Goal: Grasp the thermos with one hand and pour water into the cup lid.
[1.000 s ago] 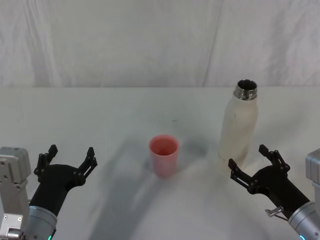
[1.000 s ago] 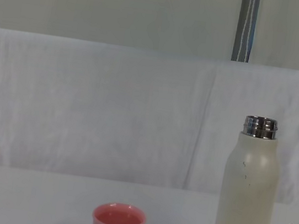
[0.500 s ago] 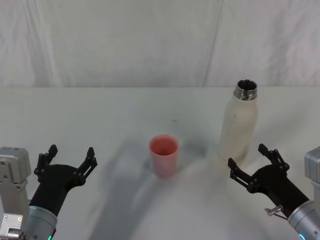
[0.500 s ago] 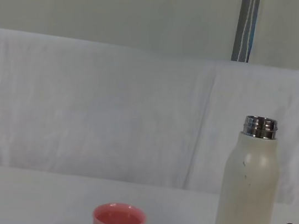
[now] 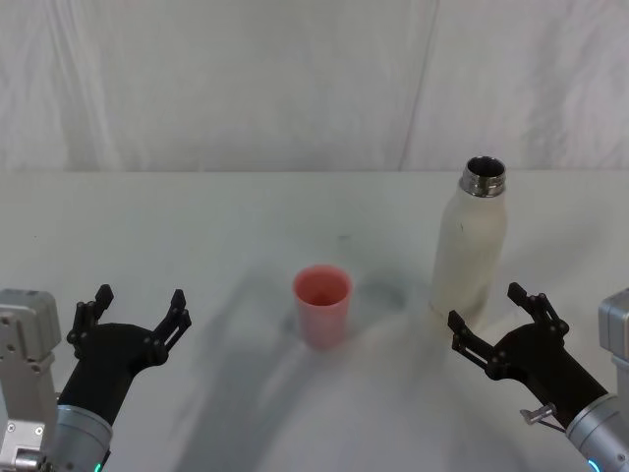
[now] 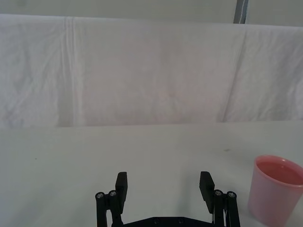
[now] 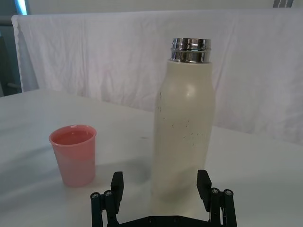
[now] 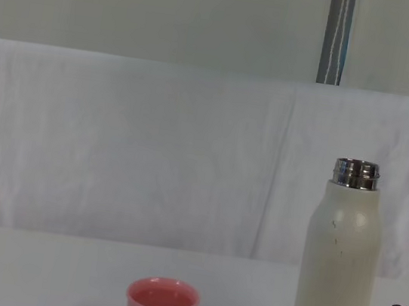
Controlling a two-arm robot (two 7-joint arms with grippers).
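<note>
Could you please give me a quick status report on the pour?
Right gripper open, just short of thermos. Left gripper open, idle. Thermos upright, uncapped; pink cup lid beside it. Nothing between.

Head view down over the table [image 5: 197,226], chest view low across it, both sharing thermos [image 5: 472,246] and cup lid [image 5: 321,305]

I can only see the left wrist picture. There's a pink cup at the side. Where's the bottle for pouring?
Observer: The thermos stands upright on the table, on the robot's right of the pink cup lid, apart from it.
Operator: Is its top on?
Observer: No, the steel neck is open, no cap.
Operator: Is a hand holding it?
Observer: Not yet. The right gripper sits open just in front of the thermos, not touching it.
Operator: What's my hand doing?
Observer: The left gripper is open too, low over the table on the cup lid's left.
</note>
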